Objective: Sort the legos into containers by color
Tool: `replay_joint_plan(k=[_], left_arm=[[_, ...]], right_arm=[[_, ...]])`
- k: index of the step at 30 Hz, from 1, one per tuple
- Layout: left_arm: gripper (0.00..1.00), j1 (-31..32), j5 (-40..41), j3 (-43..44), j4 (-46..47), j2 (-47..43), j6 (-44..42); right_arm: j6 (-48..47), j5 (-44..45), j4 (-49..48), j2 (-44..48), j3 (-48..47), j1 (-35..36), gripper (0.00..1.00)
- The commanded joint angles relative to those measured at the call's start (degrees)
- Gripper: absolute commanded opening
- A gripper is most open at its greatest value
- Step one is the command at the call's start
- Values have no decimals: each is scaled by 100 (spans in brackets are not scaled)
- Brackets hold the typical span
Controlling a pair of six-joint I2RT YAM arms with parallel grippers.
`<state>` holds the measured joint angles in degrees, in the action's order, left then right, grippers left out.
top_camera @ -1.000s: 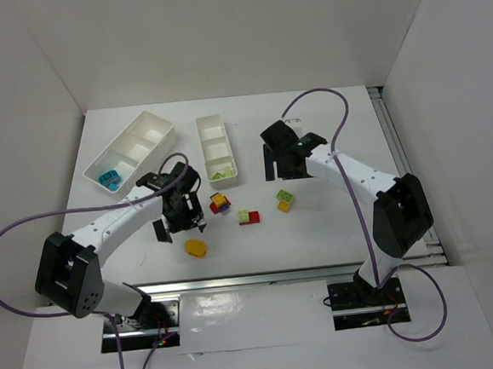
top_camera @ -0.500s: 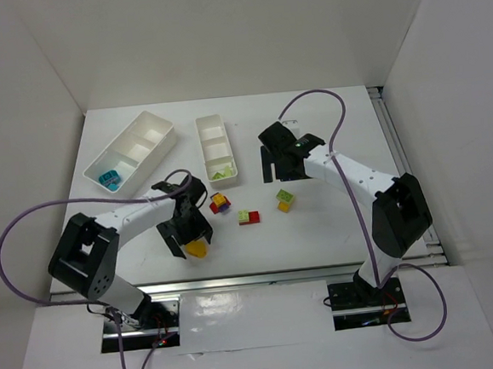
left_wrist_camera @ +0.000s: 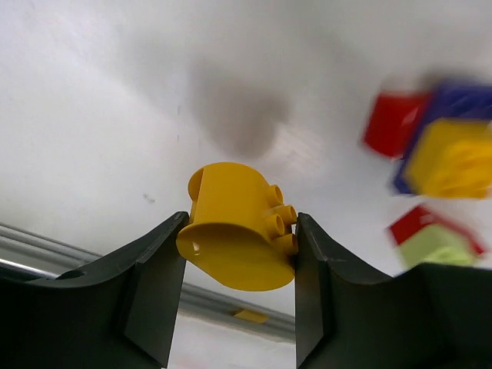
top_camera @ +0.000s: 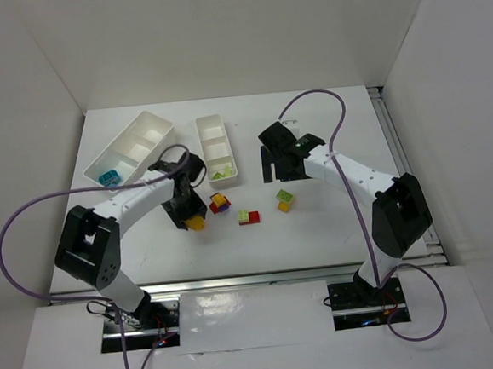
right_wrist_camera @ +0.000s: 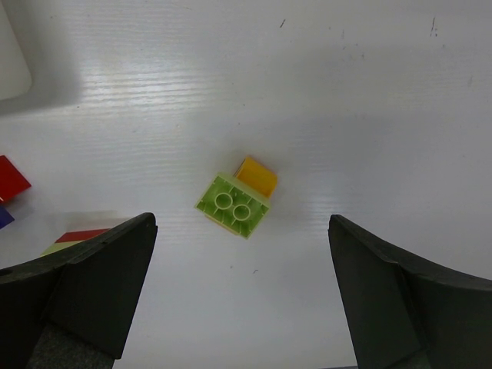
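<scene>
The left gripper (left_wrist_camera: 240,240) is clamped on a yellow rounded brick (left_wrist_camera: 234,234), one finger on each flank, studs facing right in the wrist view. The brick's shadow falls on the table (top_camera: 335,229) apart from it, so it hangs clear of the surface. From above, this gripper (top_camera: 191,219) points down and toward the near edge. Its wrist is bent back from a forearm that slants from the near-left corner toward the middle.

Just right of the held brick is a red, purple and yellow clump (top_camera: 220,203). Next to it on the right, closer to the near edge, sits a red and lime pair (top_camera: 249,217). The strip between these pieces and the near edge is bare.

The right gripper (right_wrist_camera: 241,254) stands wide apart and holds nothing. It hovers over a lime brick joined to an orange one (right_wrist_camera: 238,200), with bare table all round that pair. Its forearm runs from the near-right corner toward the table's centre.

The narrow tray (top_camera: 203,154) lies near the far edge, left of centre, with lime pieces (top_camera: 222,174) in its nearest compartment. The wider tray (top_camera: 153,132) lies slantwise toward the far-left corner, well apart from the held brick. A cyan brick (top_camera: 108,177) rests in its nearest compartment. The right third of the table is open up to its rail.
</scene>
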<state>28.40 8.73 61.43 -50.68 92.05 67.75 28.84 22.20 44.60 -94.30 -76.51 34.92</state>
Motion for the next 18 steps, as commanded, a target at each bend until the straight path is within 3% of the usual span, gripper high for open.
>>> replay_joint_plan(k=[1,5,10,18], left_arm=[[22,-623,785,904,-468,-117,-516],[22,-1450,1236,2220,-602,-3,-1437],[22,-2513,1289,3330,-320,716,-1826],[22,-3051,911,5150,-267,2615,-2055]], right_arm=[[-28,48,-74,61,-215,50,100],[-28,153,-74,8,-267,50,100],[-28,206,-127,-44,-329,50,100],[-80,390,-13,-167,-452,50,100]])
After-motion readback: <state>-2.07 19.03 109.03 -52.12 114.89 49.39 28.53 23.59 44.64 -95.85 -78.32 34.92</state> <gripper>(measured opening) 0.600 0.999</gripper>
